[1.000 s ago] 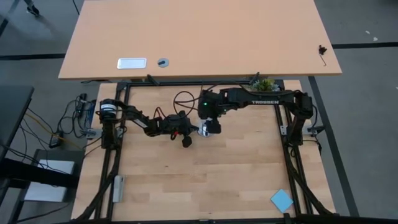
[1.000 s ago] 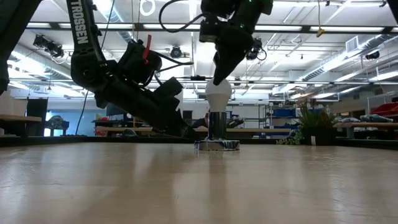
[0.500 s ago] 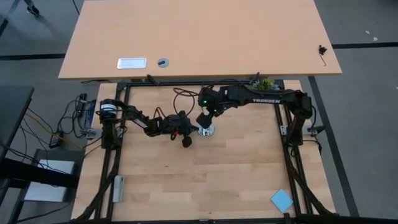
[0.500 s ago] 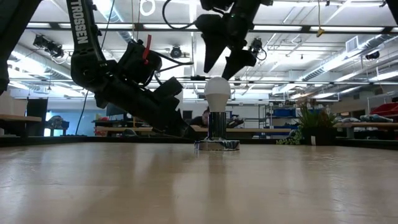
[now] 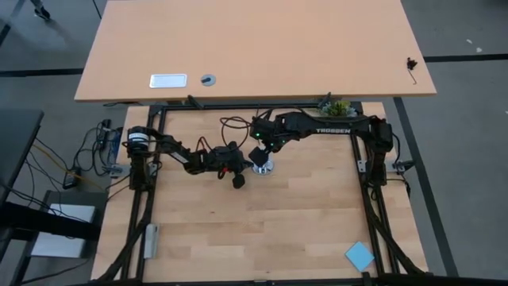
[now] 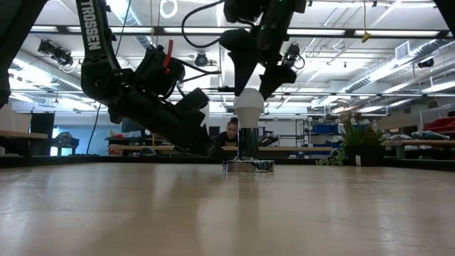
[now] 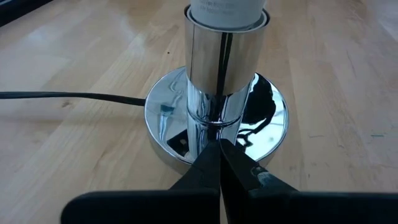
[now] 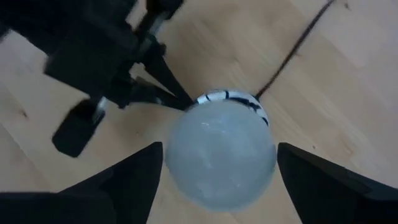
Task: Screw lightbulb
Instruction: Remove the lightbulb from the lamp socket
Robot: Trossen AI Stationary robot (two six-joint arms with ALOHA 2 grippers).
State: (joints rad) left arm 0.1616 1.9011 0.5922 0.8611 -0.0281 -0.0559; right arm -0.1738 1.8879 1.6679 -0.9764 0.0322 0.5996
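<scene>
Right gripper [image 6: 252, 84] above the lightbulb [image 6: 249, 108], fingers apart astride it. Left gripper [image 7: 219, 158] low, fingers together against socket base [image 7: 217, 118].

Blue square pad [image 5: 359, 256] near table corner; potted plant [image 5: 339, 106] at far edge.

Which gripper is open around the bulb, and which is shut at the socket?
The right gripper stands open above, straddling the lightbulb. The left gripper is shut low at the silver socket base.

Bulb [image 6: 249, 107] is boxed in: right gripper [image 6: 252, 80] straddles its top, left gripper [image 6: 213, 149] blocks the socket base [image 6: 247, 166]; table front is wide open.
</scene>
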